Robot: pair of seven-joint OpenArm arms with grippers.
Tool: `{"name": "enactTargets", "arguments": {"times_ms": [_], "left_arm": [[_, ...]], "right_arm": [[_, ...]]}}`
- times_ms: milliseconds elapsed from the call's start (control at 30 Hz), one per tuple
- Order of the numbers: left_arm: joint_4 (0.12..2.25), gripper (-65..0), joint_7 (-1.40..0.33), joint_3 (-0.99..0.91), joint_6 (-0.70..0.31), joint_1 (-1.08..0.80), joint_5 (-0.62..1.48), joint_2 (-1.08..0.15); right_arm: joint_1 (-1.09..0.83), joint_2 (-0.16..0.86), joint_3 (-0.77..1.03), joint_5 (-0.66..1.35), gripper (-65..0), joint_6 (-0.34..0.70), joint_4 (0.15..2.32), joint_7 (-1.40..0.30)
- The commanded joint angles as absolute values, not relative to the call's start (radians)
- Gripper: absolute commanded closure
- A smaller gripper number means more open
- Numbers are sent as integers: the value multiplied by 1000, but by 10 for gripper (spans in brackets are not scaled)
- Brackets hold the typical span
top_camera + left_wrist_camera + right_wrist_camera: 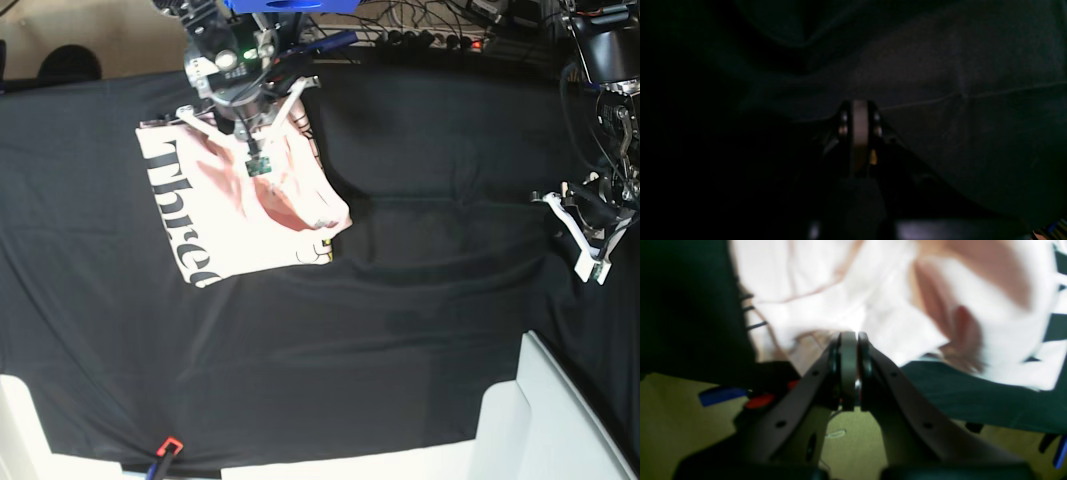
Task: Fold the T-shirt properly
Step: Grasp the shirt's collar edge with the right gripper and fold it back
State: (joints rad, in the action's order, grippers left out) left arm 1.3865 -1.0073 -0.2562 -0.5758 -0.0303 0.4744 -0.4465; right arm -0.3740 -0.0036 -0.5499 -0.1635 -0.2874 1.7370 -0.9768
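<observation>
The T-shirt [235,205] lies folded into a rough rectangle on the black table cloth [420,300] toward the far left of the table in the base view, its long axis running from the far edge toward the near edge, with the black lettering along its left side and the printed face up. The right gripper [243,130] sits over the shirt's far end with its fingers pressed together, holding nothing I can make out. The left gripper [585,235] rests well apart at the table's right side over bare cloth, its fingers likewise closed together.

The left wrist view is looking very dark and murky — the right wrist view is blurring, with the T-shirt [873,303] glaring white.
</observation>
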Motion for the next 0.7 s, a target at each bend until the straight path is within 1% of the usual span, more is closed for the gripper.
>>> {"name": "enactTargets", "arguments": {"times_ms": [0,133,233,300,400,500,667], "left_arm": [[1400,-12,-992,-263,-576,-16,483,-469],[1400,-12,-992,-263,-576,-15,483,-469],[1400,-12,-992,-263,-576,-15,483,-469],[1400,-12,-992,-263,-576,-15,483,-469],[1400,-12,-992,-263,-576,-15,483,-469],[1400,-12,-992,-263,-576,-15,483,-469],[1406,-12,-992,-255,-576,-16,481,-467]], "right_arm": [[-386,-28,-556,-171,-10,-289,1745,-957],[-420,-67,-582,-170,-10,-288,1745,-955],[-421,-68,-639,-173,-10,-292,1747,-963],[-418,-64,-638,-177,-10,-292,1759,-963],[-394,-48,-573,-177,-10,-294,1824,-983],[-334,-1,-529,-177,-10,-294,1879,-1069],[-268,21,-424,-177,-10,-291,1888,-1138]]}}
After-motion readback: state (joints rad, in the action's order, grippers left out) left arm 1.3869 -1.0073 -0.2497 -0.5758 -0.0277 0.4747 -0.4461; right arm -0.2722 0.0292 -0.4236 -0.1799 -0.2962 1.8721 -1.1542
